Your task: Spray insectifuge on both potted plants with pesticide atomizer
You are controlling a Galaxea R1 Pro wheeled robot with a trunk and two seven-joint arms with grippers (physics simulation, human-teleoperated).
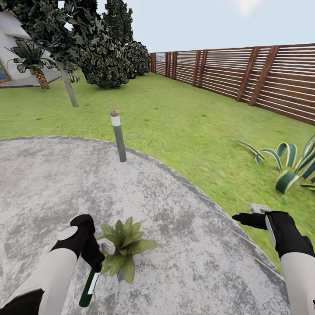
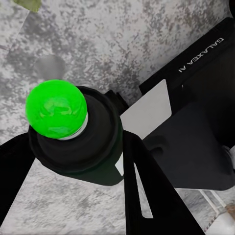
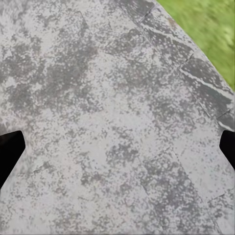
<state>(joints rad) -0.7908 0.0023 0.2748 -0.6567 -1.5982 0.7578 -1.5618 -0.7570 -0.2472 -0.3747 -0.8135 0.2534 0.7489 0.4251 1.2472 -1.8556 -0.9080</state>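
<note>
Nearest the head camera, the left gripper (image 1: pixel 92 262) sits low over the round mottled grey paved patch (image 1: pixel 52 183), closed around the pesticide atomizer (image 1: pixel 89 288). From this view the bottle is a slim dark cylinder with a white label patch, slanting down and toward the camera out of the gripper. Just beside that gripper, on the paving, is one potted plant (image 1: pixel 124 245): a low rosette of pointed green leaves; its pot cannot be made out. The right gripper (image 1: pixel 247 218) hangs well apart on the other side, near the edge of the paving, and from here I cannot tell how far its fingers are spread. Farther back a grey lamp post (image 1: pixel 118 136) with a red dot on top stands at the rim of the paving. Beyond it lie the green lawn (image 1: pixel 183 118), a striped spiky agave (image 1: pixel 291 168) on the right, dark trees (image 1: pixel 103 52), a palm (image 1: pixel 33 61) and the brown slatted wooden fence (image 1: pixel 262 78).

From the left wrist camera, the atomizer (image 2: pixel 78 142) is seen from its top end: a round black body crowned by a bright green dot, with a sliver of white label at its side. The black fingers (image 2: pixel 147 196) press against both sides of it, so the left gripper (image 2: pixel 73 166) grips the bottle, above the grey paving (image 2: pixel 122 39).

From the right wrist camera, the two dark fingertips (image 3: pixel 10 152) sit at opposite edges of the picture, so the right gripper (image 3: pixel 117 152) is spread wide with nothing between its fingers. Below it is mottled paving (image 3: pixel 98 98), with a corner of grass (image 3: pixel 205 29) past its curved edge.
</note>
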